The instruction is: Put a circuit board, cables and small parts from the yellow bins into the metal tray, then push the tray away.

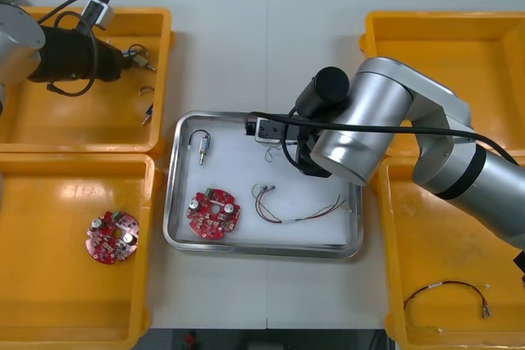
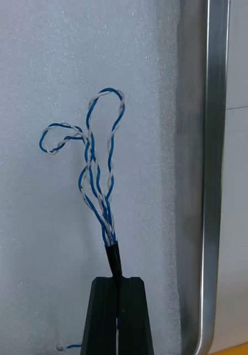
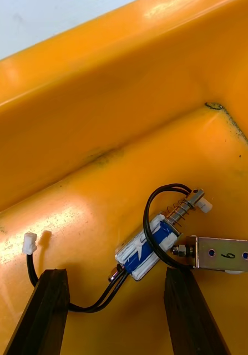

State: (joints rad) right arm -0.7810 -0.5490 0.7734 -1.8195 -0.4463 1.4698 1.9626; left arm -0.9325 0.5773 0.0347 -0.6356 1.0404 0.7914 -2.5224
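Note:
Over the metal tray (image 1: 174, 202) my right gripper (image 1: 261, 130) is shut on the black end of a twisted blue and white cable (image 2: 99, 166), whose loops lie on the tray's white inside beside the rim (image 2: 212, 166). In the tray lie a round red circuit board (image 1: 213, 212), a black cable with a metal part (image 1: 199, 143) and a red and yellow cable (image 1: 295, 206). My left gripper (image 1: 135, 59) hangs open in the far left yellow bin (image 1: 82, 129). Its fingers (image 3: 38, 310) straddle a small metal part with a black cable (image 3: 151, 247).
A second small metal part (image 3: 221, 254) lies by the left gripper's other finger. More small parts (image 1: 148, 112) sit in the same bin. The near left bin holds another circuit board (image 1: 112, 237). A dark red cable (image 1: 447, 293) lies in the near right bin (image 1: 394, 268).

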